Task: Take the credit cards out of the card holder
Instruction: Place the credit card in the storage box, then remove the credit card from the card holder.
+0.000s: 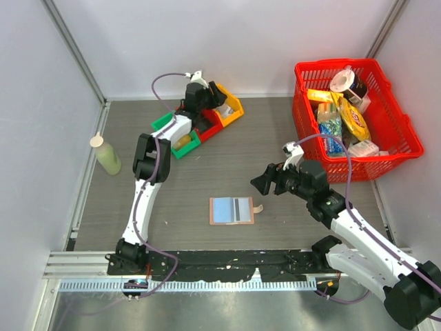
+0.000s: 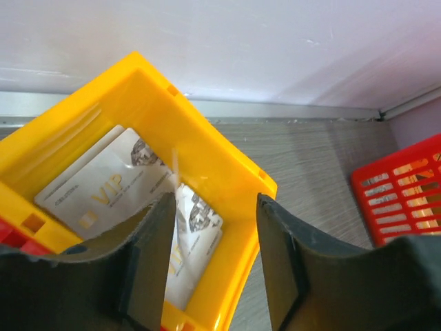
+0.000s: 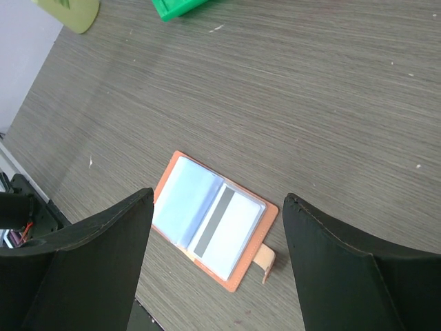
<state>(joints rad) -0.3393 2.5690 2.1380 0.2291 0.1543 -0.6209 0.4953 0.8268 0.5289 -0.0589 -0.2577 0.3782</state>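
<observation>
Top external view: the card holder (image 1: 231, 210) lies open and flat on the table (image 1: 275, 131), a little toward 6 o'clock from the middle. Its pockets face up, so they are easy to reach. The left gripper (image 1: 217, 95) is far away at 11 o'clock, over the yellow bin (image 1: 236, 108), which sits next to a red bin (image 1: 212, 128) and a green bin (image 1: 164, 124). The right gripper (image 1: 260, 183) hangs in the air at 1 o'clock of the holder and does not touch it. A red basket (image 1: 406, 141) full of food sits at 2 o'clock, and a bottle (image 1: 107, 155) stands at 9 o'clock.

Left wrist view: the left gripper (image 2: 215, 221) has its jaws apart and pinches nothing. Under it, inside the yellow bin (image 2: 207, 145), lie two credit cards (image 2: 103, 189), one partly on top of the other. I think this bin is where the cards go, and that is why the hand is over it.

Right wrist view: the right gripper (image 3: 218, 200) is wide open and empty, looking down at the card holder (image 3: 189, 200). The snap tab (image 3: 267, 261) sticks out at 5 o'clock. A pale card (image 3: 231, 231) with a dark stripe seems to sit in the right pocket, so I think the job is not done yet.
</observation>
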